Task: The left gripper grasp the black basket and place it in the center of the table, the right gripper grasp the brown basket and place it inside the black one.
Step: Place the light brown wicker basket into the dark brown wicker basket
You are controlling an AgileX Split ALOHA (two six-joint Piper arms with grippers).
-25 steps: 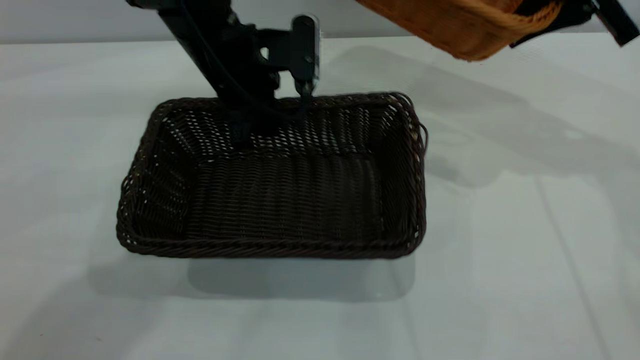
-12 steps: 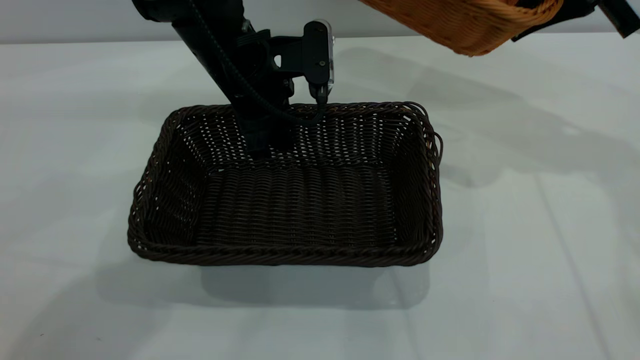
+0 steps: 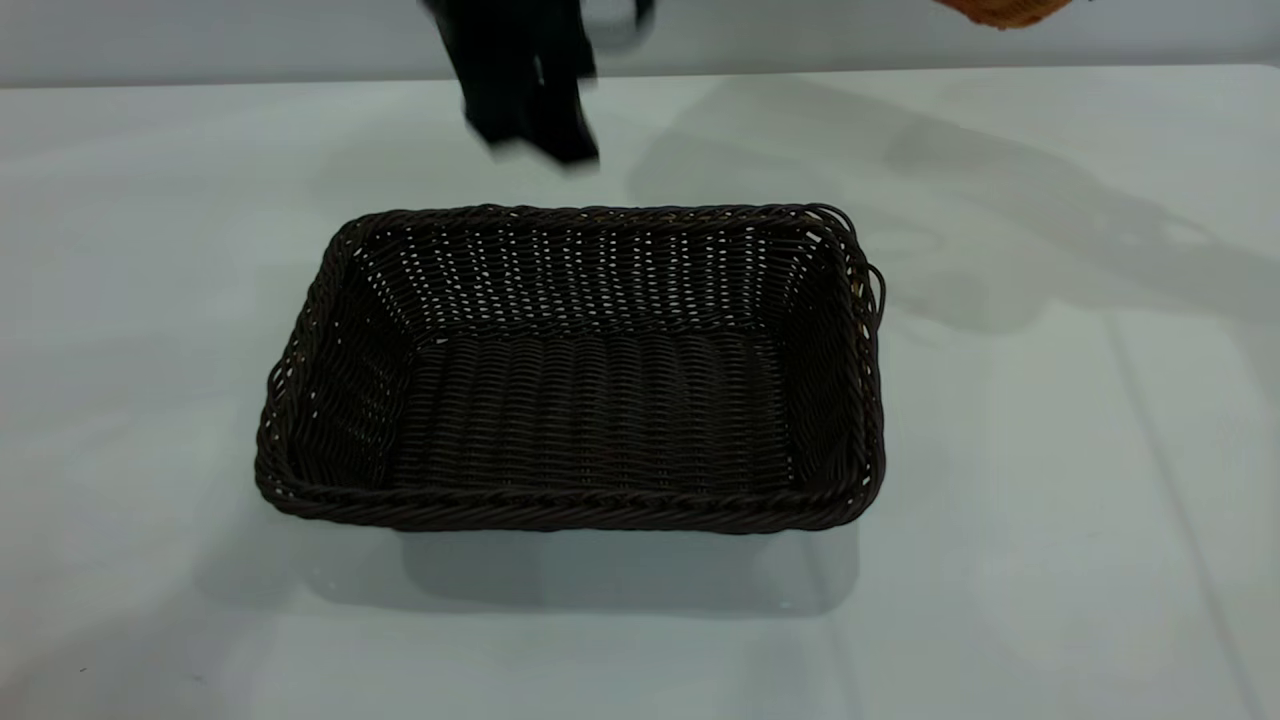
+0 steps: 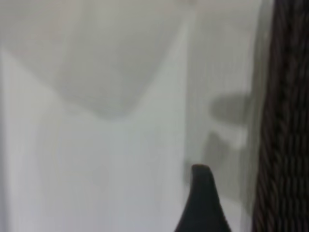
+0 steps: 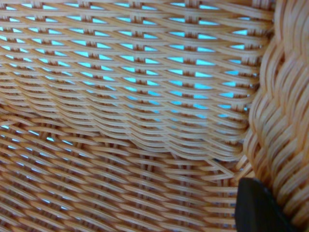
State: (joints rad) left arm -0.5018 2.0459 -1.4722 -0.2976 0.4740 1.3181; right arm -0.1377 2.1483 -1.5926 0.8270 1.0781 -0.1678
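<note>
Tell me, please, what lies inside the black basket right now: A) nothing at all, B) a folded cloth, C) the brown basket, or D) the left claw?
A: the black basket shows only its bare woven floor, while the left claw is blurred above the table behind its far rim.

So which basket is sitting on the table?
The black basket, resting flat on the table. The brown basket is up in the air, barely in view.

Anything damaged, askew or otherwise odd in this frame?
One small flaw: at the black basket's far right corner a few strands stick out loose from the braided rim. Otherwise it sits flat and empty on the table. Only a sliver of the brown basket shows, at the exterior view's top edge.
</note>
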